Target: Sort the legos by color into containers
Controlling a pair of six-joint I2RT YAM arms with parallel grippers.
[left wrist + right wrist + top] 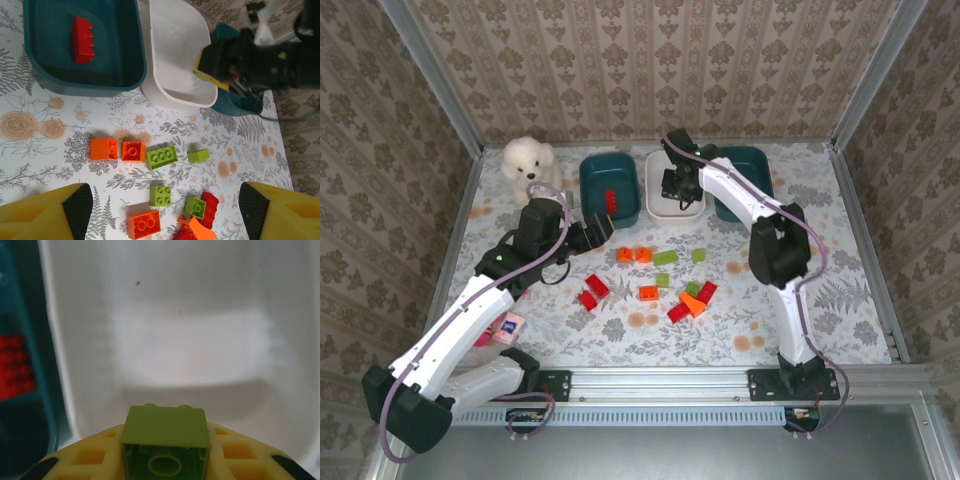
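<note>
My right gripper [672,184] hangs over the white container [677,207], shut on a lime green lego [165,432] held between its yellow fingers [85,460]. That same held brick [209,75] appears above the white tub's [175,50] right rim. One red lego [82,40] lies in the left teal container [127,80]. My left gripper [165,212] is open above the loose orange [103,148], green [161,157] and red [209,205] legos on the table. Another teal container [748,178] stands at the far right.
A white plush dog [527,158] sits at the back left. A pink doll toy [501,330] lies beside my left arm. Patterned walls close in the floral table [840,290] on three sides.
</note>
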